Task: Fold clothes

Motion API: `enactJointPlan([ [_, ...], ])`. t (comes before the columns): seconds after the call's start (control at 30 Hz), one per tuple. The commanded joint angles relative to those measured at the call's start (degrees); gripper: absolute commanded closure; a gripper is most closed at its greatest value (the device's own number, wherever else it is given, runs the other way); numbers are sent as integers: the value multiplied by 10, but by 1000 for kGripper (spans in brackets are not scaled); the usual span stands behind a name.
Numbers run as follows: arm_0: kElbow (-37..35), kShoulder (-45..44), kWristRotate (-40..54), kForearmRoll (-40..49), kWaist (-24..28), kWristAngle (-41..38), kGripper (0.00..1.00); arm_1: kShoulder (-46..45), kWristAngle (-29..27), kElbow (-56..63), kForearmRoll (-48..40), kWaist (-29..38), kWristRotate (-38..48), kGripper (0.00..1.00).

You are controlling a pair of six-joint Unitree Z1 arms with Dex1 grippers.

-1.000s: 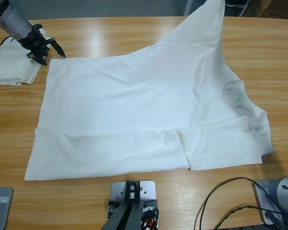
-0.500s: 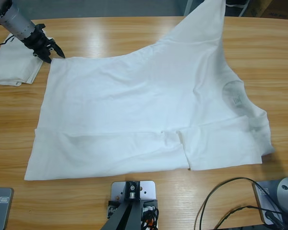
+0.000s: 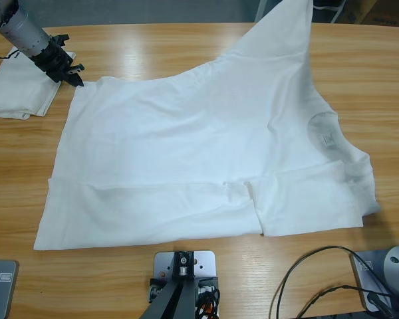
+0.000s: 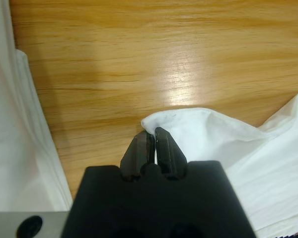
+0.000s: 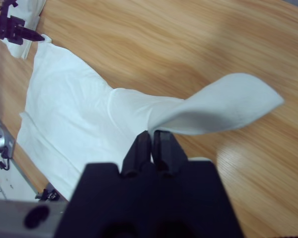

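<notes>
While spread T-shirt point(image 3: 199, 159) lies long axis along table point(image 3: 186, 46), left gripper point(image 3: 72, 74) pinched shut on far hem corner, right gripper point(image 5: 151, 141) clamped on raised far sleeve, near edge already folded, fold direction toward camera side.

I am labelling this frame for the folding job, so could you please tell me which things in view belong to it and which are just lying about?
Belonging to the job:
- spread white T-shirt
- left gripper, pinching its corner
- right gripper, holding its lifted edge
- folded white T-shirt

Just lying about:
- black cable
</notes>
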Motion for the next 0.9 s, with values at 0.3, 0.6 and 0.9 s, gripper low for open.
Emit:
enactJointPlan([
  [0.3, 92, -102, -7, 17, 11, -11, 1000, -47, 4, 91, 11, 2, 12, 1000],
  [0.6, 216, -189, -5, 3, 12, -25, 1000, -198, -5, 269, 9, 13, 19, 1000],
  [0.9, 263, -244, -8, 3, -8, -27, 1000, -330, -16, 597, -70, 14, 63, 1000],
])
